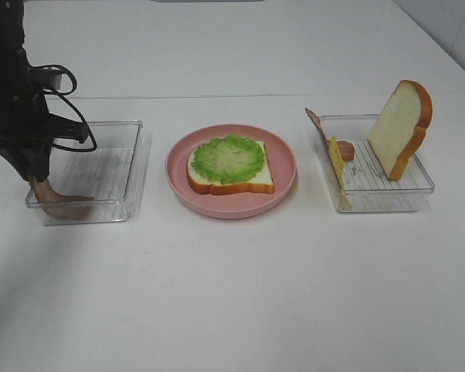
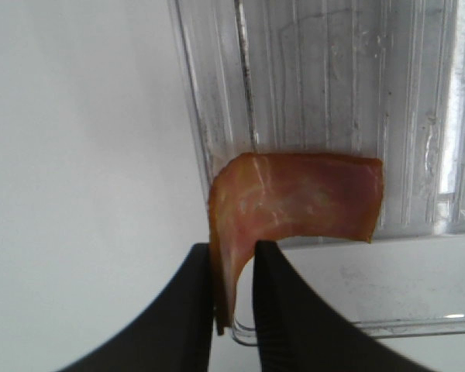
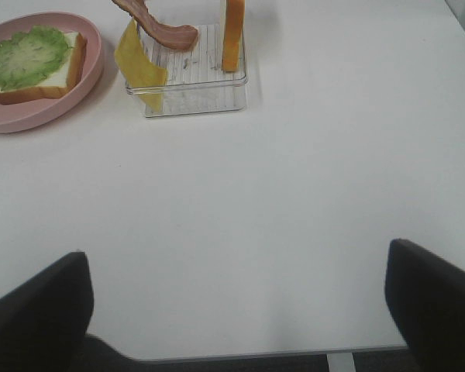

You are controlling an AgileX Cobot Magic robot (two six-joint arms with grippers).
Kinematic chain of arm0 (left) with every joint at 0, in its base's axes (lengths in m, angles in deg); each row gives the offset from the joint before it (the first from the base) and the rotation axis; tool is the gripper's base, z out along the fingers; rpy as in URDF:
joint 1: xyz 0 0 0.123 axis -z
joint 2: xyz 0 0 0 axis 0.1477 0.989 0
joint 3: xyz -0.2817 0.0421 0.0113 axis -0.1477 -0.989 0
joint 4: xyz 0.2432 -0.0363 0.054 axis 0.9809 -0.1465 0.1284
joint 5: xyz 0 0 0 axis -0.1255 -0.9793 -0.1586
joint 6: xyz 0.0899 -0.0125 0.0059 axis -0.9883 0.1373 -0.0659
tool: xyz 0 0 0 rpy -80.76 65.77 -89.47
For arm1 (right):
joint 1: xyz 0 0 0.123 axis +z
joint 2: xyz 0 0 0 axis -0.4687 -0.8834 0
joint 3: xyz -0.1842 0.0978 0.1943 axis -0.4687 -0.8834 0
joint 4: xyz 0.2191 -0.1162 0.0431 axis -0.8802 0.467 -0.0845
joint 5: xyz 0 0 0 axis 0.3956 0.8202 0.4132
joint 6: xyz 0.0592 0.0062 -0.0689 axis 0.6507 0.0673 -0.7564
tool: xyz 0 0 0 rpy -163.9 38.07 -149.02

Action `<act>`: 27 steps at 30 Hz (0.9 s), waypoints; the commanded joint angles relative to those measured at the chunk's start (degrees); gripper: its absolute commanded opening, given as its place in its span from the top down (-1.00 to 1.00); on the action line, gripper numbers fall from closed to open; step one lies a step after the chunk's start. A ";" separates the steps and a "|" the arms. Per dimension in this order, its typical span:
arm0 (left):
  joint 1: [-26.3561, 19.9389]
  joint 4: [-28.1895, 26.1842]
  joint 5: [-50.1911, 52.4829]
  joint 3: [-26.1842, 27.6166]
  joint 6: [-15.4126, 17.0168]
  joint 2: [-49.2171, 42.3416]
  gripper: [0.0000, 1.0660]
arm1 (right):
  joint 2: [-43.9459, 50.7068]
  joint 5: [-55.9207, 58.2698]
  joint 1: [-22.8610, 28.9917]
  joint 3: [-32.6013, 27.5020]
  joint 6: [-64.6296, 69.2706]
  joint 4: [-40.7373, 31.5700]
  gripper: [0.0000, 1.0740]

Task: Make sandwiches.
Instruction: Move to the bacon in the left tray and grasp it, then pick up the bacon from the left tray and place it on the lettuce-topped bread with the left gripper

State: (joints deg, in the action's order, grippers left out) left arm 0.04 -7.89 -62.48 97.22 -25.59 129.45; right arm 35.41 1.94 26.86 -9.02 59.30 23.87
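Over left tray, fingers pinch bacon upright, tail rightward.

Colour and pattern record: white table, pink plate, two clear trays.
Bread slice on the plate: white crumb, orange-brown crust. Lettuce: mottled green, paler at the centre. Left-edge tray and right-edge tray: transparent, with fine parallel ribbing across the floor. Bacon strip: brown-pink with pale cream streaks and a darker brown rim. Second bacon strip: reddish-brown. Cheese slice: plain yellow. Upright bread slice: cream-white face, orange crust. Left gripper and right gripper: matt black.
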 commanded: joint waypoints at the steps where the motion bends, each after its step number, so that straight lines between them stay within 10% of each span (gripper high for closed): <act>1: 0.00 0.29 -1.32 0.17 -1.26 0.17 1.00 | 1.72 -0.46 -0.34 -0.17 0.06 -0.17 -0.83; 27: 1.60 -1.72 -1.15 0.23 -0.80 -10.66 1.00 | 1.72 -0.46 -0.34 -0.17 0.06 -0.17 -0.83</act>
State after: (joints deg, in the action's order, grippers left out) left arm 1.30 -9.20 -63.34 97.22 -26.68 119.30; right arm 35.41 1.94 26.86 -9.02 59.30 23.87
